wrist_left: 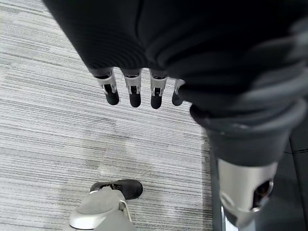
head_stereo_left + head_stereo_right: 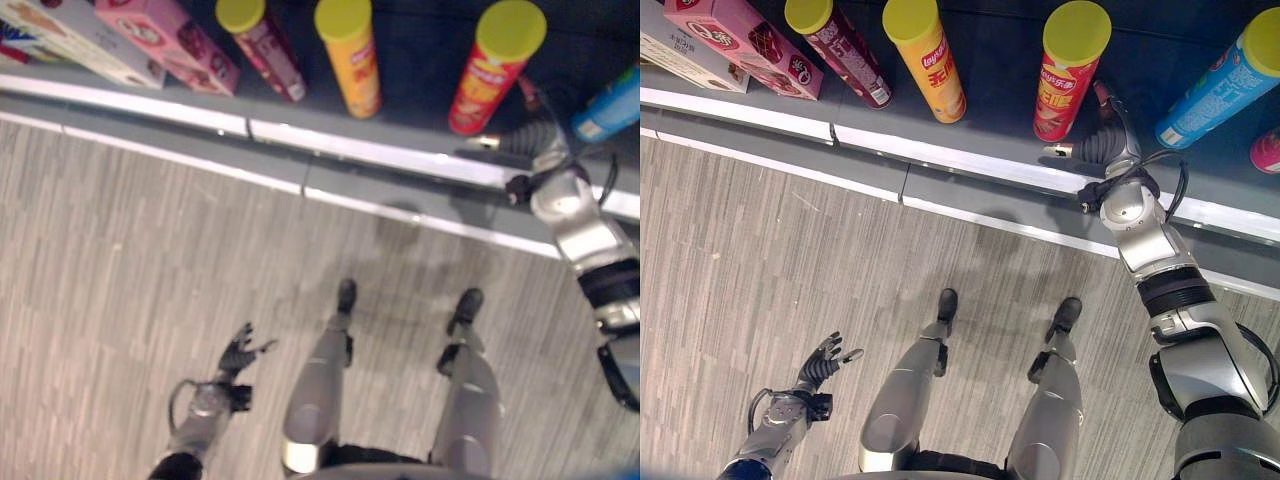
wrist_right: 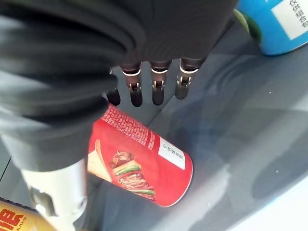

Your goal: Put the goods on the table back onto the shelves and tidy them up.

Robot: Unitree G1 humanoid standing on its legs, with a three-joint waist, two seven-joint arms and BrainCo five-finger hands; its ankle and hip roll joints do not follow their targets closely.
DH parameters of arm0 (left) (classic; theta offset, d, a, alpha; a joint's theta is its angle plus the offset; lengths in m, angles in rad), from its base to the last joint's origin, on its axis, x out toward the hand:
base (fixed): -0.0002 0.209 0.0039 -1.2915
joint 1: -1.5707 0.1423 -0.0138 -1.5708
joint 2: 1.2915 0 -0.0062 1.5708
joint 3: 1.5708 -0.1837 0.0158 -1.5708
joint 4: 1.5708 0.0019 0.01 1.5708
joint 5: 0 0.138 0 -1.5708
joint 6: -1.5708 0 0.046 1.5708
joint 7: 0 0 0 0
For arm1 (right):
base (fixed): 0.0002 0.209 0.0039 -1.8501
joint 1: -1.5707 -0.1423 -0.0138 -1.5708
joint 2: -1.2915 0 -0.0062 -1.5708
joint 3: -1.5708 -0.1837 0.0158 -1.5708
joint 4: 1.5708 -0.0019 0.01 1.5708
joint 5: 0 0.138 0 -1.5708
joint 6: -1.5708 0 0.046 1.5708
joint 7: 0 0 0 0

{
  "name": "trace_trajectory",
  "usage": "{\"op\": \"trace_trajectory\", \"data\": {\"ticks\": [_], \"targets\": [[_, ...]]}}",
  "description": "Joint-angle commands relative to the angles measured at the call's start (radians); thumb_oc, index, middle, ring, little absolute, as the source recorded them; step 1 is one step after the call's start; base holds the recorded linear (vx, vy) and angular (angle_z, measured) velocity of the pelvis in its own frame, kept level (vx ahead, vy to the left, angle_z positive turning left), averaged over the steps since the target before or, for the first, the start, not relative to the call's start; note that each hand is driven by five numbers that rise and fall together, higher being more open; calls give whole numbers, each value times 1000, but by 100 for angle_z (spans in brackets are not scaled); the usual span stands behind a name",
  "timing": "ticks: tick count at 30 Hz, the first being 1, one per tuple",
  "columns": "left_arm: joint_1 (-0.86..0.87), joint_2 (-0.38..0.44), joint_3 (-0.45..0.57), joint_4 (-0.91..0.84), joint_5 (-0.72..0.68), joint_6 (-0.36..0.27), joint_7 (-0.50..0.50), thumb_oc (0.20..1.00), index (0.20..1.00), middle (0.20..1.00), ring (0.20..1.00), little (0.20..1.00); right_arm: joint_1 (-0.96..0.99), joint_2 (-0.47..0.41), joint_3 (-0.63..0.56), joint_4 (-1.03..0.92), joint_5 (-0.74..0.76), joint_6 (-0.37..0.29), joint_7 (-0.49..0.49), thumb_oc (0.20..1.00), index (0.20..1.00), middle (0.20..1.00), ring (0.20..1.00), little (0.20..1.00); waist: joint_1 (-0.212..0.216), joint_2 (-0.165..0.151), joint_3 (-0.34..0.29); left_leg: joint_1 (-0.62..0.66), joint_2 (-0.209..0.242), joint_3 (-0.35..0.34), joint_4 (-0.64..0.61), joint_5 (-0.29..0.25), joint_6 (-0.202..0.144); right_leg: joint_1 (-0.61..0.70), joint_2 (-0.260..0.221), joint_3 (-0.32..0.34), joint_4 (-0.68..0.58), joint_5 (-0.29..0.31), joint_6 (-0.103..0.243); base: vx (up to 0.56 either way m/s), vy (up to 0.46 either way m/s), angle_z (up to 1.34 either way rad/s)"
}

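Red can point(image 2: 1068, 75) upright on shelf point(image 2: 990, 160) | right hand point(image 2: 1105, 140) just beside, fingers relaxed, apart

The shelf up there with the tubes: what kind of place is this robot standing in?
Probably a shop or a mock-up of one. A long shelf carries snack goods in a row: a red crisp can, a yellow crisp can and a pink box, above a grey carpeted floor.

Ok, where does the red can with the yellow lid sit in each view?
Left eye view: red can on the shelf, upper right, just left of the right hand.
Right eye view: upper middle-right, same side of the hand.
Left wrist view: floor under the left hand, no can.
Right wrist view: past the fingers.
Shared landmark: blue can.
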Motion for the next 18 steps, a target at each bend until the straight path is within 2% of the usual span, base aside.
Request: {"op": "trace_trajectory", "data": {"ticks": [1, 10, 18], "targets": [[65, 76, 3, 2, -32, -10, 11, 1000, 1000, 1000, 1000, 1000, -20, -10, 27, -61, 5, -39, -6, 1000, 1000, 1000, 1000, 1000, 9, -8, -26, -46, 59, 18, -52, 29, -61, -14, -80, 88, 115, -113, 73, 0, 0, 0], [59, 68, 0, -3, -34, -14, 36, 1000, 1000, 1000, 1000, 1000, -31, 2, -13, -20, -89, -10, -106, 1000, 1000, 1000, 1000, 1000, 6, -8, -29, -41, 57, 16, -55, 27, -59, -9, -79, 87, 113, -113, 74, 0, 0, 0], [53, 65, 7, 6, -29, -11, 33, 1000, 1000, 1000, 1000, 1000, 12, 10, -33, -90, -77, -18, -87, 1000, 1000, 1000, 1000, 1000, 2, -17, -38, -37, 59, 16, -54, 24, -59, 1, -77, 86, 104, -112, 74, 0, 0, 0]]}}
